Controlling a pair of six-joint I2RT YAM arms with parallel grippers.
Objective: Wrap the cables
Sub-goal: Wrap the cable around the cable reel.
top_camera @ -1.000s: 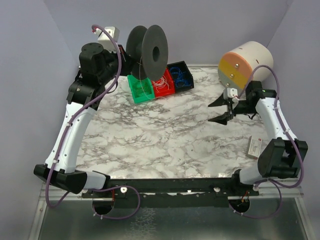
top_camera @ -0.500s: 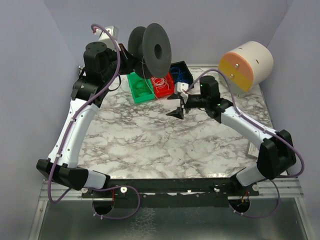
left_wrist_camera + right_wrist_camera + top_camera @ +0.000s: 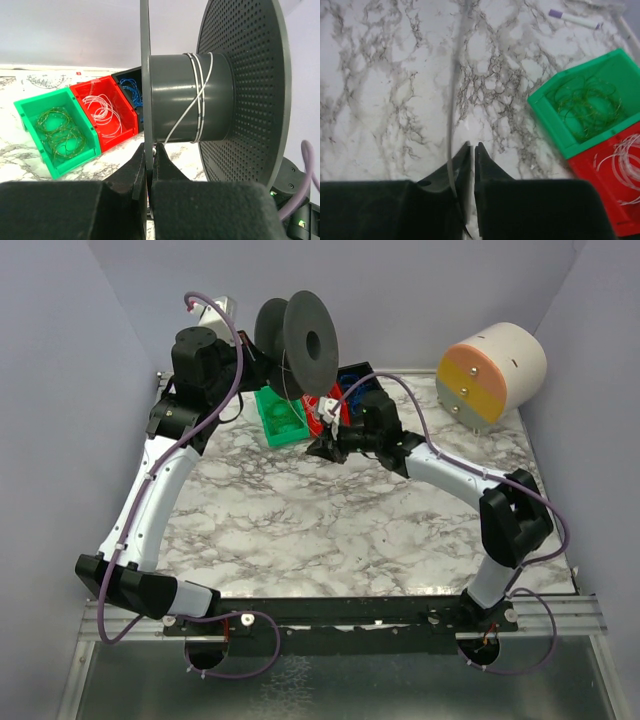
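My left gripper [image 3: 149, 150] is shut on the thin near flange of the dark grey spool [image 3: 305, 340], held up above the bins. A whitish cable [image 3: 200, 95] is wound a few turns round the hub [image 3: 175, 100], and one strand hangs down from it. My right gripper [image 3: 322, 445] sits low over the table, just below the spool. Its jaws stand almost together, and the whitish strand [image 3: 452, 115] runs down across the left finger into the gap. Loose green cables [image 3: 587, 107], white cables [image 3: 102, 112] and blue cables [image 3: 132, 92] lie coiled in their bins.
The green bin [image 3: 280, 418], the red bin [image 3: 620, 210] and the black bin [image 3: 360, 380] stand in a row at the back, right beside my right gripper. A large cream and orange cylinder [image 3: 492, 370] lies at the back right. A small marker [image 3: 572, 19] lies on the marble.
My right arm has swung from the table's right side to the left, ending under the spool by the bins, and its jaws have closed. The left gripper still holds the spool.
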